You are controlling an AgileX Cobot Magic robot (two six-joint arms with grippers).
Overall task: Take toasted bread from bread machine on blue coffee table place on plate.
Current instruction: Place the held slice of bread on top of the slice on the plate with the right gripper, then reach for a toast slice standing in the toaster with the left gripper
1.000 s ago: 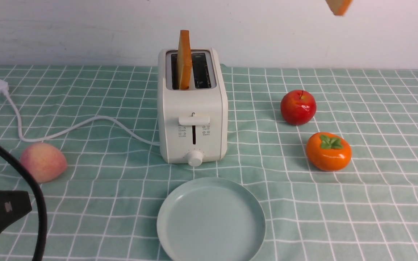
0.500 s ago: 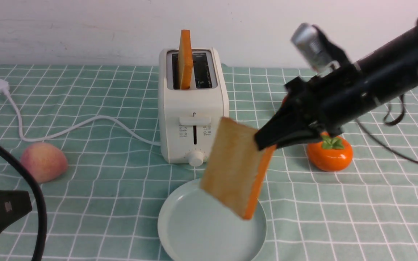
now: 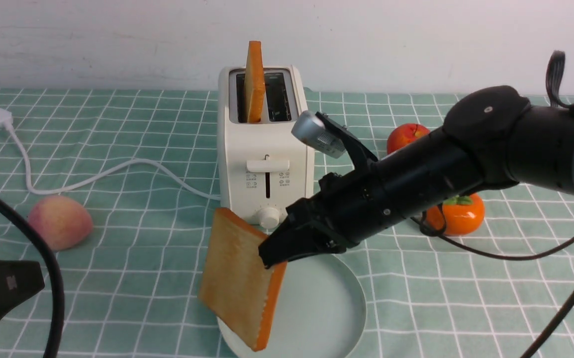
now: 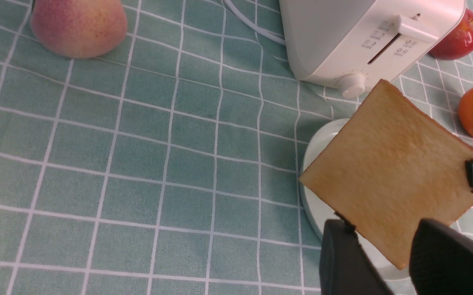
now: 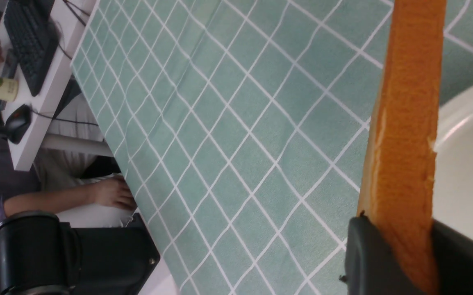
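Observation:
My right gripper (image 3: pixel 272 256) is shut on one corner of a slice of toasted bread (image 3: pixel 239 286). The slice hangs tilted over the left rim of the pale blue-green plate (image 3: pixel 327 308); whether it touches the plate I cannot tell. In the right wrist view the fingers (image 5: pixel 363 254) clamp the orange crust edge (image 5: pixel 408 123). A second slice (image 3: pixel 253 82) stands in the left slot of the cream toaster (image 3: pixel 264 149). My left gripper (image 4: pixel 384 227) is open and empty, well above the table at the front left, facing the held slice (image 4: pixel 388 180).
On the mint-green grid cloth (image 3: pixel 118 278) lie a peach (image 3: pixel 59 222) at the left, a red apple (image 3: pixel 406 136) and an orange persimmon (image 3: pixel 458 214) at the right. The white power cord (image 3: pixel 118 171) runs left from the toaster.
My right arm has come down from the top right with the slice, moving left and down to above the plate. The left arm has not moved.

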